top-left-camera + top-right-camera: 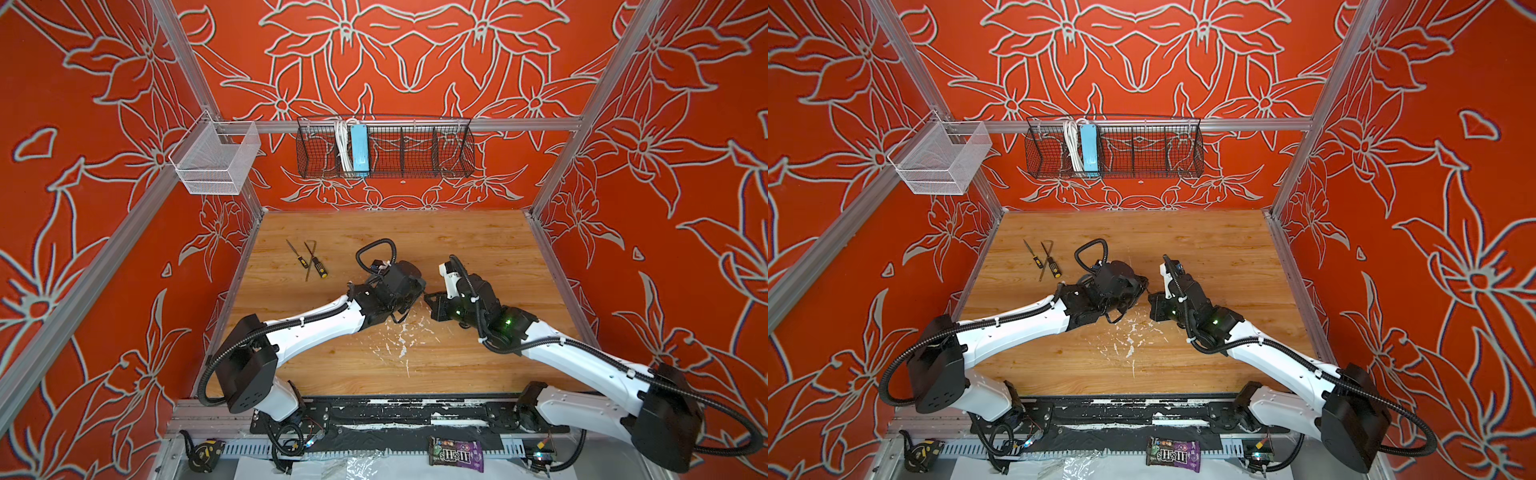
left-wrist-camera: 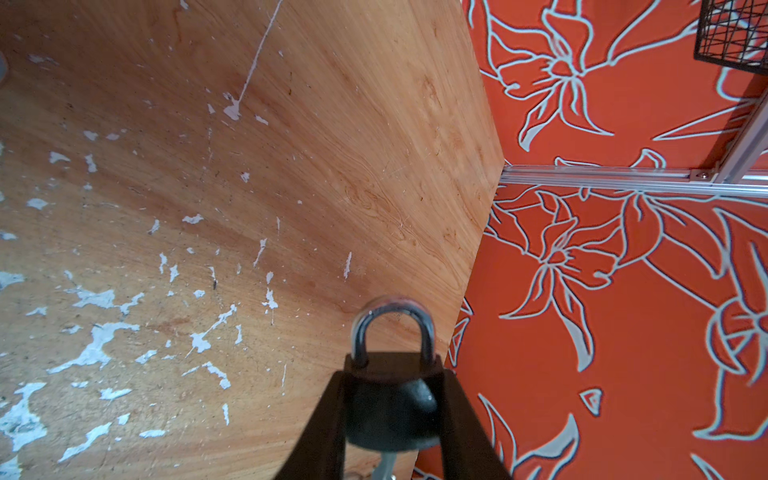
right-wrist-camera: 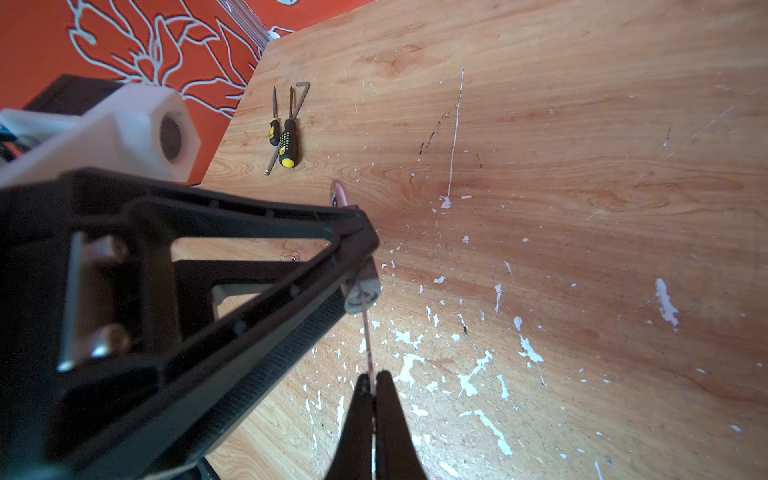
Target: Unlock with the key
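the left gripper [image 2: 392, 376] is clamping the black body of a padlock [image 2: 390, 411] between its two fingers, with the silver shackle [image 2: 392, 309] sticking out past the fingertips and both of its legs going into the body. the padlock is being held up off the wooden table [image 1: 457, 241], over its middle, where both top views are showing the two arms meeting tip to tip.

the right gripper [image 3: 372, 380] is pinching the key [image 3: 365, 332] with its jaws pressed together on the thin metal, which the right wrist view is showing edge-on. the key is running straight from those fingertips to the round end face of the padlock [image 3: 361, 291], and it is touching that face. how deep it is sitting in the keyhole is not showing. in the left wrist view a bit of silver metal is peeking out beneath the lock body.

two yellow-and-black screwdrivers [image 1: 319, 266] and a hex key [image 1: 309, 257] are lying together near the table's far left side, well apart from the grippers. white flecks [image 1: 401, 338] are showing on the wood just in front of the grippers.
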`<state>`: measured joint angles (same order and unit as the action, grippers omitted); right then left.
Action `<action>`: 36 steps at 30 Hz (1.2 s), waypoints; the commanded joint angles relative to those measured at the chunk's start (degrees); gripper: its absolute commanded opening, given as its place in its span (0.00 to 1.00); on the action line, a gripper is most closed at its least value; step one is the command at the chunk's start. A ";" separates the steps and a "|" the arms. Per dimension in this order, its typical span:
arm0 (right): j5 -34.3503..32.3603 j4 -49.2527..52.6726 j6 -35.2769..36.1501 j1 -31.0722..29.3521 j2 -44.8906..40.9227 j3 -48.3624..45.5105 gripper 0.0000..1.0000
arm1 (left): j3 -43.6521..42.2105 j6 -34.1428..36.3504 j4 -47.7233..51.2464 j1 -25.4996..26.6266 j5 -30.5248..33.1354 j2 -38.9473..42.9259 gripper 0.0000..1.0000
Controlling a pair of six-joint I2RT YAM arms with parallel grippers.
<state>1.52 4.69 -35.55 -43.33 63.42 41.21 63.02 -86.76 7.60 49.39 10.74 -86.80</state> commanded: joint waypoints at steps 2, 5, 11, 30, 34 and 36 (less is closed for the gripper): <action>-6.01 -2.64 4.66 -0.06 -2.18 4.76 0.00 | 3.18 1.46 5.64 2.38 -3.82 2.40 0.00; -5.06 -0.20 7.92 -0.08 -2.60 7.02 0.00 | 2.47 0.76 6.36 2.39 -2.48 2.77 0.00; -5.31 4.22 11.92 -0.09 -2.34 9.82 0.00 | 2.39 0.48 4.69 2.38 -2.79 3.34 0.00; -4.00 11.87 6.61 -0.25 0.38 14.34 0.00 | 2.63 0.56 5.34 2.72 -0.57 4.14 0.00; 2.00 7.15 1.34 -0.17 -0.83 13.10 0.00 | 2.80 0.63 6.29 2.91 0.02 4.43 0.00; 6.07 5.34 -1.52 -0.21 -0.36 13.34 0.00 | 2.55 0.78 5.96 3.07 -0.02 4.76 0.00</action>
<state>2.87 19.92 -31.38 -43.70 63.72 53.78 65.25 -86.94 10.81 50.54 12.97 -83.18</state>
